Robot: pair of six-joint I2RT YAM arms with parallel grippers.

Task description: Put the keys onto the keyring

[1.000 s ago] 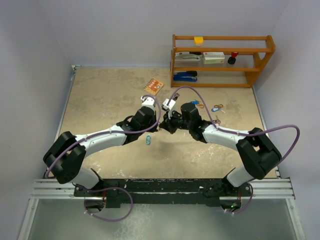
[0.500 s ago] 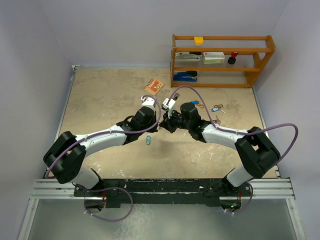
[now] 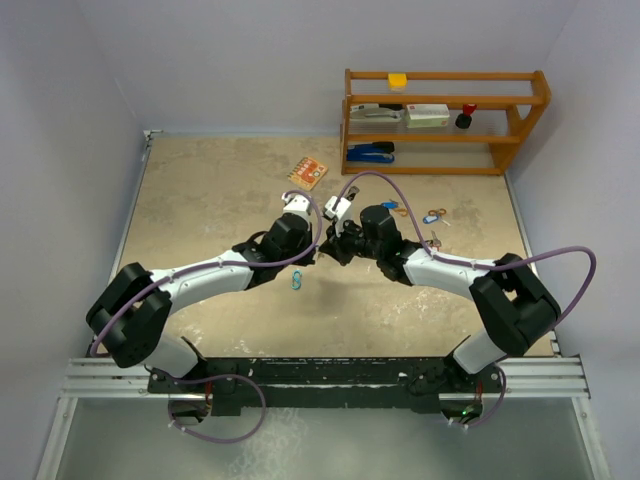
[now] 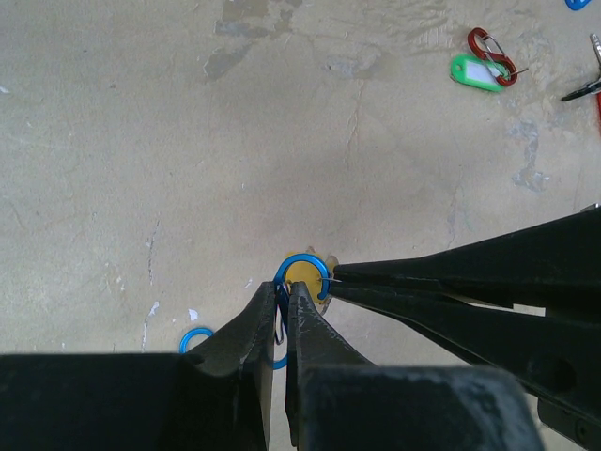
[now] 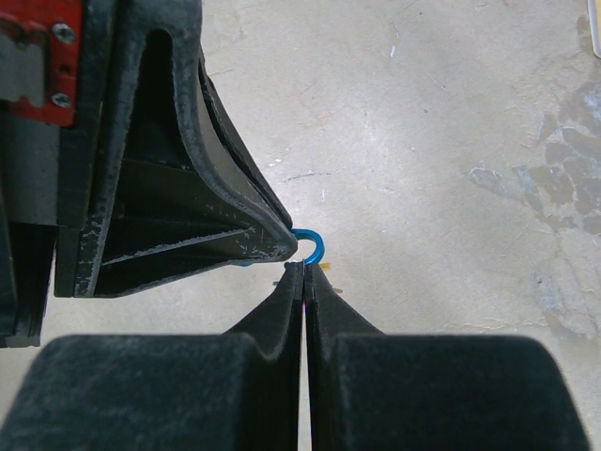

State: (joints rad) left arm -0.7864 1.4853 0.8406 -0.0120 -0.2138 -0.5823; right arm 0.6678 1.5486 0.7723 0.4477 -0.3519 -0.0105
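**White Shells, Black Joints, Purple Cables**

The left arm (image 3: 200, 272) and right arm (image 3: 440, 270) have white link shells between bulky black joint housings. A purple cable (image 3: 372, 176) loops along each. The left gripper (image 4: 285, 289) and right gripper (image 5: 304, 271) have matte black tapered fingers (image 5: 272, 310), scuffed pale along the edges. A red plate (image 5: 38, 56) with silver screws (image 5: 62, 32) is fixed to the left gripper's body.

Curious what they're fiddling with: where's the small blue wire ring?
Left wrist view, centre: the small blue wire ring, where left gripper and right gripper meet.
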